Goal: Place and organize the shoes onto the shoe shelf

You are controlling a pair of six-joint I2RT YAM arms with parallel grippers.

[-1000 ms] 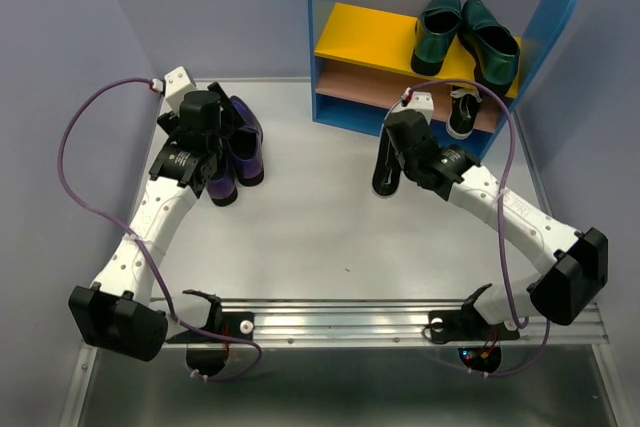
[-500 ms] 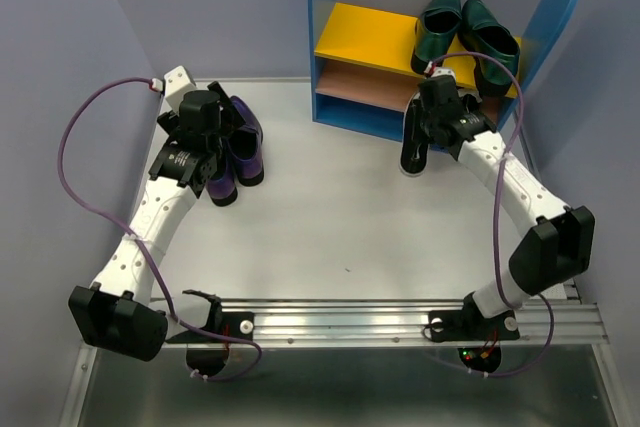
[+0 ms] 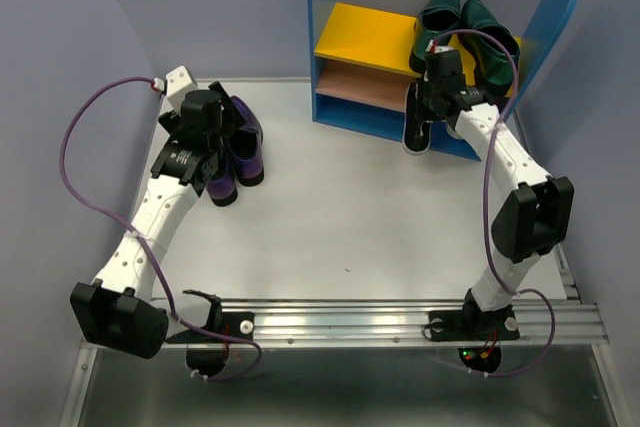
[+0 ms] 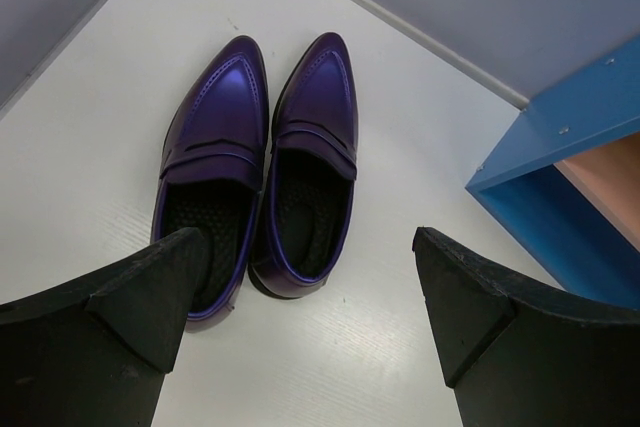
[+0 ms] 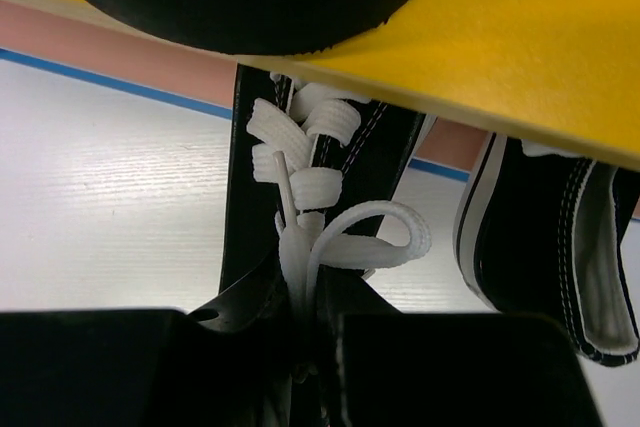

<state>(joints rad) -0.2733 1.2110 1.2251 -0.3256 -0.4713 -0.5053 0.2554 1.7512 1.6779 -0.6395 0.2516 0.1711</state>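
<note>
The right jaws are clamped on a black sneaker [image 3: 415,132] by its laces, holding its toe under the shoe shelf's [image 3: 316,7] yellow board, so it pairs with the other sneaker [image 5: 530,237]. The left jaws hang wide apart over the purple shoes [image 4: 260,147] on the counter [image 3: 330,217].

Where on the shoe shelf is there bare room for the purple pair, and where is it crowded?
Bare: the left half of the yellow upper board, between the blue side panel and the green loafers, and the left half of the tan middle board. Crowded: its right end, where the right gripper, shut on a black sneaker, is beside the other sneaker.
</note>
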